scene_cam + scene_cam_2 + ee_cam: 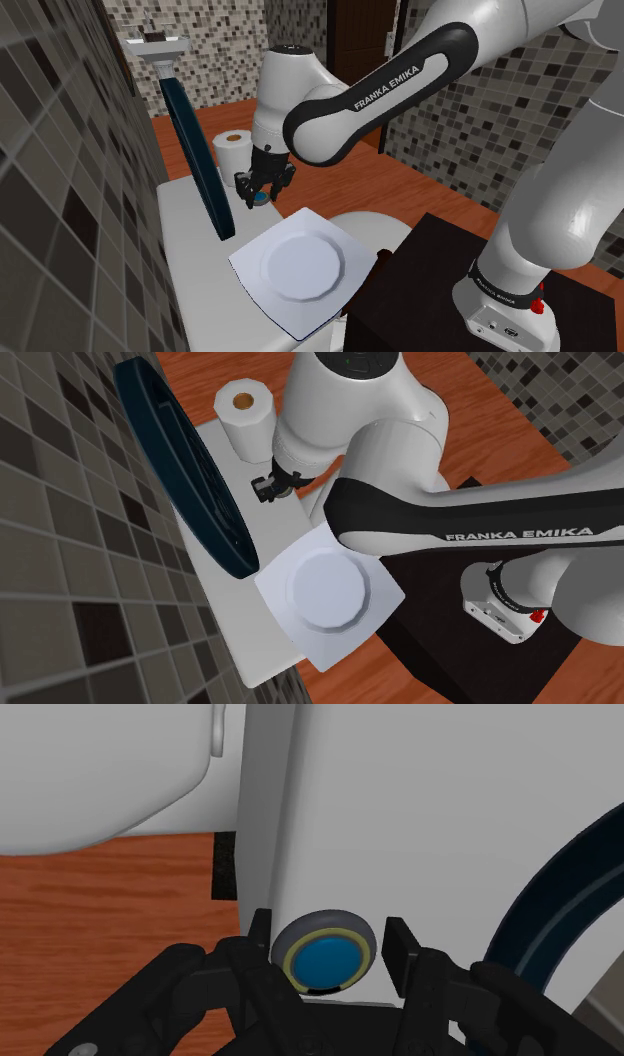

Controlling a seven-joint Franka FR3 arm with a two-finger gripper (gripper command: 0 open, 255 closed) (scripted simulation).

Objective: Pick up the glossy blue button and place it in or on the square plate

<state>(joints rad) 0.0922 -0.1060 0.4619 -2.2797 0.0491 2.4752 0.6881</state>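
1. The button [327, 956] is a round disc with a glossy blue centre, a thin yellowish ring around that, and a grey outer rim.
2. It lies on the white surface [185, 230], close to that surface's edge, with the wooden floor [100, 924] showing beyond.
3. The gripper [328, 939] is down at the button, its two black fingers apart with one on each side. The gaps are narrow and the fingers have not closed on it.
4. In the shoulder view a spot of blue shows at the fingertips of the gripper [264, 190].
5. The square plate [300, 265] is white with a round well and sits on the same surface, near the button but apart from it.
6. A toilet roll [233, 150] stands just beyond the gripper, and a dark blue round lid [200, 160] leans against the tiled wall.
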